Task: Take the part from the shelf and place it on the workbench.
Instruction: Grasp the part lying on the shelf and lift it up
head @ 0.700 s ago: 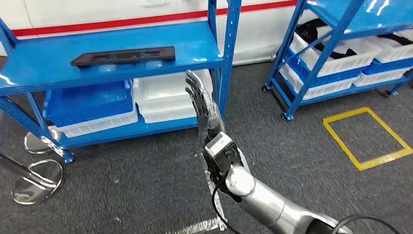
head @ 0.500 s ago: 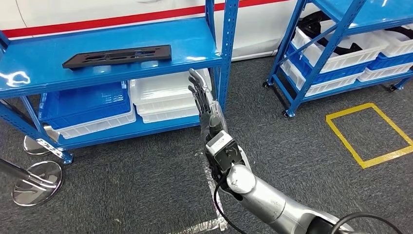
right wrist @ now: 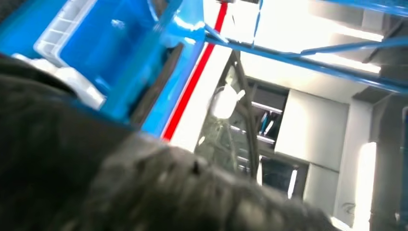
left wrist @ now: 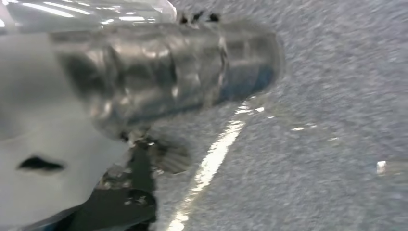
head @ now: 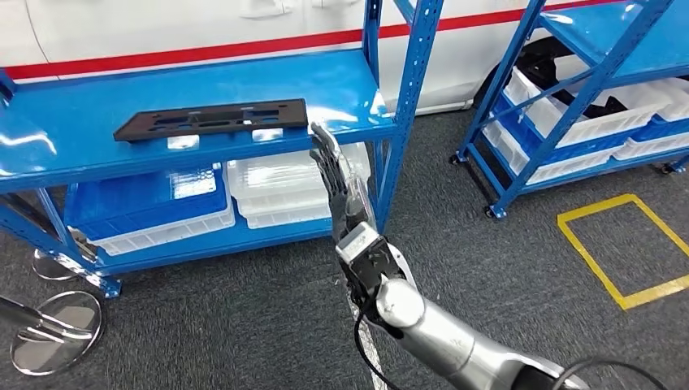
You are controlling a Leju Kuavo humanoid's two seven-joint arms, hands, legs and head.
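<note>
The part (head: 210, 119) is a flat black plate with cut-outs, lying on the top board of the blue shelf (head: 73, 138). My right hand (head: 337, 183) is raised in front of the shelf, fingers straight and apart, holding nothing. Its fingertips reach the shelf's front edge just beside the part's right end. The right wrist view has the part (right wrist: 156, 84) as a dark strip on the blue board, beyond my dark hand (right wrist: 96, 183). In the left wrist view my left hand (left wrist: 72, 120) is a grey blur above the carpet, and its fingers cannot be made out.
White bins (head: 276, 183) and a blue bin (head: 154, 203) fill the lower shelf board. A blue upright (head: 406, 106) stands just right of my hand. A second blue shelf (head: 569, 106) with white bins stands at the right, a yellow floor square (head: 626, 252) before it. A round metal base (head: 49, 329) lies at the left.
The camera has shifted, so the whole scene sits further right. My right hand has hardly moved, its fingertips still at the shelf edge by the part's right end.
</note>
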